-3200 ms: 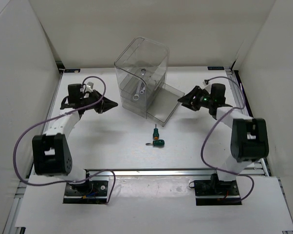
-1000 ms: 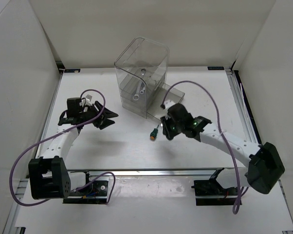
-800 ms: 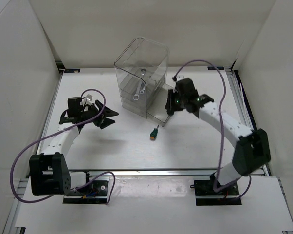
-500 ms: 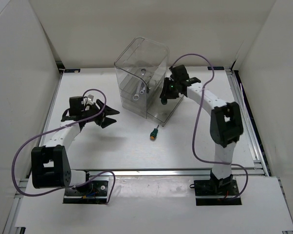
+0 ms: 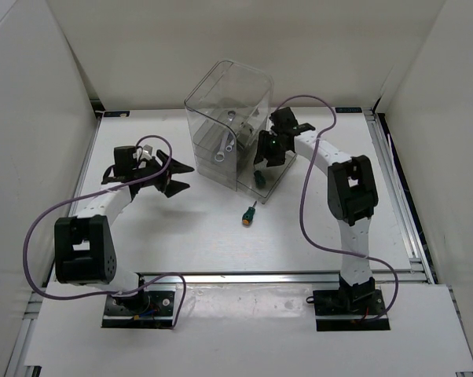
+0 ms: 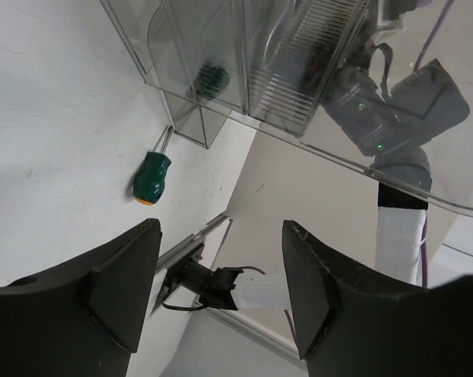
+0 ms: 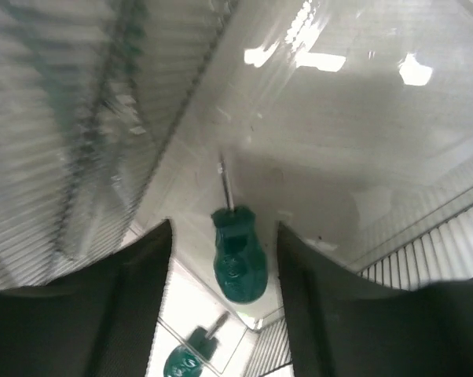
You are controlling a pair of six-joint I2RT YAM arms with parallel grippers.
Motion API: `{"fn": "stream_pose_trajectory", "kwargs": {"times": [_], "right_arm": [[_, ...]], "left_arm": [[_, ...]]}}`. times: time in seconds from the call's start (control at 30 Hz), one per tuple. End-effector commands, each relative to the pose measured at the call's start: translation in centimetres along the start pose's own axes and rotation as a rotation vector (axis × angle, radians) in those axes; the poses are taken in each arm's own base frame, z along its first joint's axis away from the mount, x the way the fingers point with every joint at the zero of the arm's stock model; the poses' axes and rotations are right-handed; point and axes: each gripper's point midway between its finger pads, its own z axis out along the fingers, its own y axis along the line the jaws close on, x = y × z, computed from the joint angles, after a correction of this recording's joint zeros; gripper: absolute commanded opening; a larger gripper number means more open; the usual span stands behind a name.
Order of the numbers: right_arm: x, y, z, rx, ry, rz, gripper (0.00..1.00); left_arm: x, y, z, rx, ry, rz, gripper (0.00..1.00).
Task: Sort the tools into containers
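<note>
The left arm (image 5: 95,208) rises from its base and folds inward at the elbow, forearm low and reaching far. Its wrist is roughly level, so the left hand (image 5: 176,177) points right, with its jaws spread wide. The right arm (image 5: 331,157) stands taller and stretches far and inward. Its wrist tips the right hand (image 5: 266,153) downward, and its two fingers (image 7: 134,290) are held apart.
</note>
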Motion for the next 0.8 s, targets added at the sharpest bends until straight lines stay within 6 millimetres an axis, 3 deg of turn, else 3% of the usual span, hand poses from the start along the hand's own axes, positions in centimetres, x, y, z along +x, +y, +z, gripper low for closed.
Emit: {"fn": "stream_pose_trajectory", "kwargs": {"times": [0.0, 0.1, 0.13, 0.17, 0.2, 0.23, 0.27, 0.3, 0.37, 0.4, 0.43, 0.53, 0.6, 0.63, 0.77], "right_arm": [[-2.9, 1.0, -1.7, -0.026, -0.07, -0.013, 0.61], [-3.6, 1.2, -2.8, 0.009, -0.111, -0.05, 0.7], [-3.9, 1.7, -4.2, 0.018, -0.14, -0.065, 0.71], [-3.4, 0.7, -4.3, 0.048, -0.144, -0.076, 0.71], [-3.7, 1.6, -6.2, 0.027, -0.185, -0.104, 0.71], [-3.2, 1.9, -6.8, 0.014, -0.195, -0.118, 0.71], [-1.5, 1.6, -6.4, -0.015, -0.177, -0.133, 0.68], [-0.7, 2.7, -7.7, -0.051, -0.184, -0.155, 0.6], [2.8, 2.7, -7.5, -0.084, -0.113, -0.157, 0.53], [3.7, 3.5, -8.3, -0.12, -0.111, -0.178, 0.51], [5.1, 4.7, -8.6, -0.139, -0.102, -0.21, 0.51], [9.1, 5.7, -9.0, -0.133, -0.071, -0.285, 0.52], [10.9, 5.9, -9.1, -0.11, -0.05, -0.311, 0.55], [12.1, 6.5, -8.9, -0.106, -0.03, -0.319, 0.57], [13.9, 6.0, -7.9, -0.029, 0.054, -0.281, 0.65]], "left_arm": [[-0.2, -1.5, -0.2, 0.042, 0.013, -0.009, 0.74], [-0.1, -1.2, 0.2, 0.039, 0.028, -0.038, 0.79], [-0.3, -1.1, 0.2, 0.039, 0.026, -0.043, 0.8], [-0.1, -1.1, 0.2, 0.036, 0.03, -0.045, 0.8], [-0.1, -1.1, 0.2, 0.035, 0.03, -0.047, 0.81], [-0.2, -1.0, 0.3, 0.032, 0.028, -0.049, 0.81], [-0.1, -1.1, 0.2, 0.033, 0.032, -0.045, 0.81], [0.0, -0.9, 0.2, 0.03, 0.033, -0.05, 0.81], [0.1, -0.6, 0.2, 0.021, 0.034, -0.058, 0.81], [0.1, -0.5, 0.2, 0.018, 0.032, -0.061, 0.82], [0.2, -0.4, 0.2, 0.017, 0.033, -0.062, 0.82], [0.4, -0.1, 0.1, 0.002, 0.034, -0.059, 0.82], [0.6, 0.4, -0.1, -0.02, 0.032, -0.05, 0.99], [0.7, 0.7, -0.1, -0.03, 0.031, -0.049, 0.99], [1.3, 1.6, -0.2, -0.052, 0.041, -0.062, 0.99]]}}
